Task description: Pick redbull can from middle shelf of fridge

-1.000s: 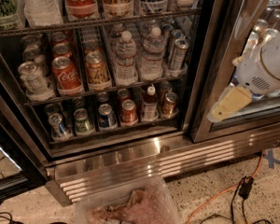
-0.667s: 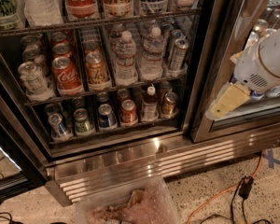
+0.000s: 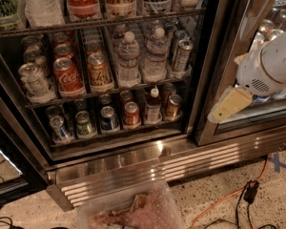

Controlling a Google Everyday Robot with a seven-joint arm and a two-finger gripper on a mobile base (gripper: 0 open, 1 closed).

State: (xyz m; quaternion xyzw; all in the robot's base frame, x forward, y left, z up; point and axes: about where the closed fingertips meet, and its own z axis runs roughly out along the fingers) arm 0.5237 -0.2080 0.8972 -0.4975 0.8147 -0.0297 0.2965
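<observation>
Hand (image 3: 229,106) hangs at the right of the view, a flat tan piece at the end of a rounded white plastic arm casing. It is in front of the right-hand glass door and well apart from the open compartment. Nothing is seen held in it and it touches no can or bottle; whether it is open or closed I cannot tell from this angle.

The redbull can (image 3: 182,55) stands upright at the right end of the middle shelf (image 3: 109,92), near the front rail and just beside the inner door post. It is slim, tall and silvery, with blue-grey panels and a silver pull-tab top. A second slim can of the same look stands just behind it. To its left on the same rack stand two clear ribbed water bottles (image 3: 128,56) with white caps, then a gold-toned can (image 3: 99,70), a wider red Coca-Cola can (image 3: 66,76) and a pale silver can (image 3: 33,80).

The shelf is a thin dark wire grid with a metal front rail. The fridge (image 3: 157,168) is brushed stainless steel, its louvred base grille catching the light. The rack below carries a row of short cans and a small white-capped bottle (image 3: 153,105). On the speckled floor lie an orange cable (image 3: 219,202) and a clear plastic bin (image 3: 119,197) — crumpled material fills it.
</observation>
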